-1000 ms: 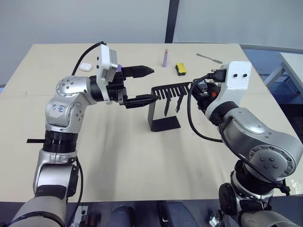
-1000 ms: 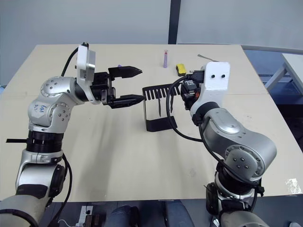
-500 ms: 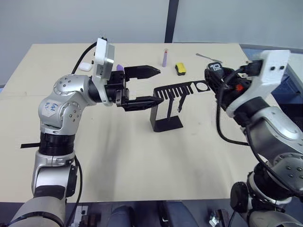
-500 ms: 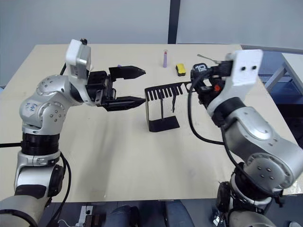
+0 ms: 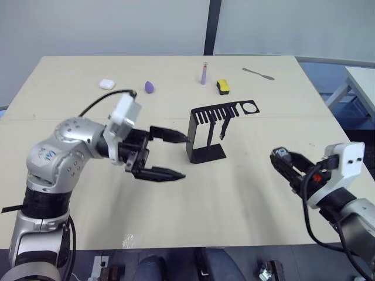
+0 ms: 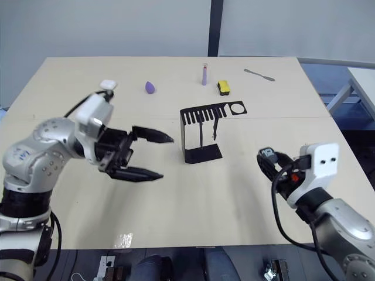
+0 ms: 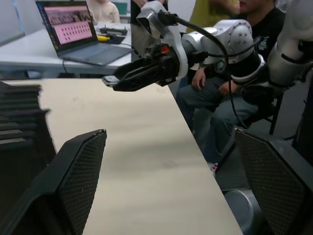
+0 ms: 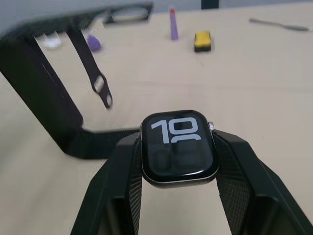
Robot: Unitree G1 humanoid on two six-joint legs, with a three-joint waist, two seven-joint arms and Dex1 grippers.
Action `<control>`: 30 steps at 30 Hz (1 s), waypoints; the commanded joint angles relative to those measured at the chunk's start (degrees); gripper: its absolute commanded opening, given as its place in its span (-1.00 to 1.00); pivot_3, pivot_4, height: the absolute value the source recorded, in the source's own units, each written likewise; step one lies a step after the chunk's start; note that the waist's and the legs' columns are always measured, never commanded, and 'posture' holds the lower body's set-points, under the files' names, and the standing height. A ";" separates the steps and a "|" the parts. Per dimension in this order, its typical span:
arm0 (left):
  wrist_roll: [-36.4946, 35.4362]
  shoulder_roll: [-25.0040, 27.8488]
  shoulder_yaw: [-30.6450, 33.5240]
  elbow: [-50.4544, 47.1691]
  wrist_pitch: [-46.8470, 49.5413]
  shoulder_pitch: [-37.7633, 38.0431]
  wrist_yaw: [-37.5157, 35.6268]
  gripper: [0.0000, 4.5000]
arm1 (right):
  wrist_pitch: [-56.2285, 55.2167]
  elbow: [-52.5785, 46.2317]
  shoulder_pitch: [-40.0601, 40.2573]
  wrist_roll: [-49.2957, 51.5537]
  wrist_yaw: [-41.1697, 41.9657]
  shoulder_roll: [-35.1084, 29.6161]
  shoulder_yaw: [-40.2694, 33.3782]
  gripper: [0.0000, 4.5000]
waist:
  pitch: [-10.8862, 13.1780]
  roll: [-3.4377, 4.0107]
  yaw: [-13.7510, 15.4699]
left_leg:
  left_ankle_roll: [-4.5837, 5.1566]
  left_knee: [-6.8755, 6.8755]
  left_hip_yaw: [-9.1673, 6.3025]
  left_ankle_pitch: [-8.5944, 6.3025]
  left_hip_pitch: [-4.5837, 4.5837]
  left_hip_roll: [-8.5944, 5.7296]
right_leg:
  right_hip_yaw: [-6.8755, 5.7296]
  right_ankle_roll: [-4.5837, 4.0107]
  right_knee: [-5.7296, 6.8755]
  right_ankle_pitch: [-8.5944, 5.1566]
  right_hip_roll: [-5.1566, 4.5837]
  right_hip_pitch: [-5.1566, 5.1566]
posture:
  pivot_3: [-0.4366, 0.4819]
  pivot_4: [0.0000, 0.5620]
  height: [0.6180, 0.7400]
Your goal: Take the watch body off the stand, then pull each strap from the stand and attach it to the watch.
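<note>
The black stand point(image 5: 198, 137) stands mid-table, its round hole empty. Two dark straps point(image 5: 209, 130) hang from its comb slots, and one strap point(image 8: 93, 73) dangles close in the right wrist view. My right gripper point(image 6: 269, 158) is near the table's front right, well away from the stand. It is shut on the watch body point(image 8: 178, 147), whose dark screen shows white digits. The left gripper point(image 5: 177, 156) hovers left of the stand's foot, open and holding nothing, with its fingers point(image 7: 73, 176) spread wide.
Along the far edge lie a lilac tube point(image 5: 204, 73), a yellow-and-black object point(image 5: 222, 86), a purple egg shape point(image 5: 150, 87), a white case point(image 5: 106, 84) and a metal tool point(image 5: 258, 72). People sit beyond the table's right side, by a laptop point(image 7: 73, 29).
My right gripper lifted the watch body out of the stand's hole and carried it to the front right. The left gripper dropped lower and nearer the front, staying open.
</note>
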 commanded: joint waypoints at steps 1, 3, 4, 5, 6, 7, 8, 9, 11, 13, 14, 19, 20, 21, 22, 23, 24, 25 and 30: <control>4.35 -1.58 -2.26 -1.79 -5.08 2.63 2.13 1.00 | -7.69 3.33 2.93 -12.03 1.83 -1.48 6.40 -0.30 | -0.01 -0.02 0.12 | 0.01 0.01 0.00 0.00 -0.02 -0.02 | 0.00 0.02 -0.01 0.01 0.00 0.00 | -0.05 -0.47 1.00; 8.19 -3.73 -3.99 -1.30 -9.36 6.02 4.26 1.00 | -12.85 8.07 3.07 -18.44 2.94 -0.71 11.89 -0.30 | -0.02 -0.03 0.28 | 0.02 -0.01 -0.01 0.00 -0.08 -0.02 | -0.01 0.02 -0.07 0.01 0.01 -0.02 | -0.05 -0.47 1.00; 9.41 -4.26 -4.65 -1.29 -10.81 7.30 4.52 1.00 | -14.85 9.99 2.79 -20.53 3.52 -0.21 13.74 -0.30 | -0.02 -0.03 0.27 | 0.01 -0.03 -0.02 0.00 -0.07 -0.02 | -0.01 0.02 -0.10 0.01 0.02 -0.02 | -0.05 -0.47 1.00; 9.99 -4.63 -5.04 -1.51 -11.57 8.49 4.69 1.00 | -16.73 12.23 2.34 -22.60 3.90 0.20 15.39 -0.30 | -0.02 -0.03 0.19 | 0.01 -0.05 -0.02 0.00 -0.05 -0.02 | -0.01 0.02 -0.14 0.01 0.02 -0.02 | -0.05 -0.47 1.00; 10.36 -5.00 -5.21 -1.54 -12.09 9.36 4.96 1.00 | -18.28 14.38 1.82 -24.22 4.33 0.56 16.64 -0.30 | -0.02 -0.03 0.08 | 0.01 -0.06 0.00 0.00 -0.07 -0.01 | 0.00 0.02 -0.13 0.01 0.04 -0.05 | -0.05 -0.47 1.00; 10.48 -5.39 -5.23 -1.48 -12.37 9.96 5.35 1.00 | -19.50 16.20 1.51 -25.46 4.72 0.88 17.37 -0.30 | -0.01 -0.03 0.12 | 0.01 -0.07 0.00 0.00 -0.07 0.01 | 0.00 0.01 -0.14 0.01 0.05 -0.06 | -0.05 -0.47 1.00; 10.58 -5.73 -5.25 -1.38 -12.55 10.38 5.73 1.00 | -20.59 17.92 1.18 -26.51 5.12 1.14 17.86 -0.30 | -0.01 -0.03 0.17 | 0.01 -0.06 0.00 0.00 -0.08 0.00 | 0.00 0.01 -0.12 0.01 0.05 -0.08 | -0.05 -0.47 1.00; 10.69 -5.95 -5.27 -1.33 -12.70 10.62 5.96 1.00 | -21.40 18.99 1.02 -27.24 5.54 1.38 18.08 -0.30 | -0.01 -0.02 0.22 | 0.01 -0.05 0.00 0.00 -0.08 0.00 | 0.00 0.01 -0.10 0.01 0.04 -0.07 | -0.05 -0.47 1.00; 10.87 -6.23 -5.20 -1.28 -13.15 11.00 6.22 1.00 | -22.76 21.17 0.66 -28.18 6.45 1.90 18.24 -0.30 | -0.01 -0.02 0.30 | 0.01 -0.04 0.00 0.00 -0.06 0.00 | 0.00 0.01 -0.09 0.01 0.03 -0.05 | -0.05 -0.47 1.00; 10.77 -6.47 -5.07 -1.45 -13.30 11.26 6.66 1.00 | -23.91 23.51 0.03 -28.98 7.76 2.00 18.53 -0.30 | -0.01 -0.02 0.43 | 0.02 -0.03 0.00 0.00 -0.06 -0.01 | 0.00 0.01 -0.09 0.01 0.03 -0.04 | -0.05 -0.47 1.00; 10.66 -6.57 -4.99 -1.54 -13.31 11.34 6.90 1.00 | -24.35 24.83 -0.48 -29.28 8.25 2.20 18.52 -0.30 | -0.01 -0.02 0.47 | 0.02 -0.02 0.00 -0.01 -0.06 -0.01 | 0.00 0.01 -0.09 0.01 0.02 -0.04 | -0.05 -0.47 1.00; 10.24 -6.84 -4.66 -1.61 -13.38 11.41 7.56 1.00 | -25.89 28.67 -1.77 -30.74 10.35 2.73 18.75 -0.30 | -0.01 -0.02 0.51 | 0.02 -0.02 -0.01 -0.01 -0.05 -0.01 | -0.01 0.01 -0.06 0.01 0.02 -0.05 | -0.05 -0.47 1.00; 10.15 -6.84 -4.60 -1.55 -13.34 11.32 7.58 1.00 | -25.94 29.03 -1.90 -30.91 10.61 2.84 18.75 -0.30 | -0.01 -0.02 0.51 | 0.02 -0.03 -0.01 -0.01 -0.05 -0.01 | -0.01 0.01 -0.06 0.01 0.02 -0.05 | -0.05 -0.47 1.00; 10.10 -6.83 -4.57 -1.51 -13.32 11.25 7.59 1.00 | -26.02 29.28 -1.99 -31.04 10.81 2.93 18.73 -0.30 | -0.01 -0.02 0.52 | 0.02 -0.03 -0.01 -0.01 -0.05 -0.01 | -0.01 0.01 -0.05 0.01 0.02 -0.04 | -0.05 -0.47 1.00; 10.12 -6.82 -4.55 -1.40 -13.43 11.13 7.52 1.00 | -26.14 29.71 -2.12 -31.25 11.09 3.01 18.76 -0.30 | -0.01 -0.02 0.50 | 0.02 -0.03 -0.01 -0.01 -0.06 -0.01 | -0.01 0.01 -0.05 0.01 0.02 -0.04 | -0.05 -0.47 1.00; 10.14 -6.82 -4.55 -1.33 -13.51 11.05 7.47 1.00 | -26.22 30.00 -2.21 -31.44 11.31 3.08 18.77 -0.30 | -0.01 -0.02 0.46 | 0.02 -0.02 -0.01 -0.01 -0.05 -0.01 | -0.01 0.01 -0.05 0.01 0.02 -0.04 | -0.05 -0.47 1.00; 10.27 -6.78 -4.57 -1.18 -13.67 10.89 7.36 1.00 | -26.39 30.51 -2.27 -31.82 11.62 3.07 18.85 -0.30 | -0.01 -0.02 0.43 | 0.02 -0.03 -0.01 -0.01 -0.05 0.00 | -0.01 0.01 -0.04 0.01 0.02 -0.04 | -0.05 -0.47 1.00; 10.36 -6.74 -4.58 -1.04 -13.79 10.76 7.26 1.00 | -26.33 30.93 -2.33 -31.97 11.94 3.13 18.82 -0.30 | -0.01 -0.02 0.44 | 0.02 -0.03 -0.01 -0.01 -0.05 -0.01 | -0.01 0.01 -0.03 0.01 0.03 -0.04 | -0.05 -0.47 1.00; 10.51 -6.58 -4.60 -0.51 -14.04 10.30 7.02 1.00 | -25.75 31.86 -2.41 -31.61 12.78 3.29 17.91 -0.30 | -0.01 -0.02 0.50 | 0.02 -0.02 -0.01 -0.01 -0.05 -0.01 | -0.01 0.01 -0.03 0.01 0.02 -0.04 | -0.05 -0.47 1.00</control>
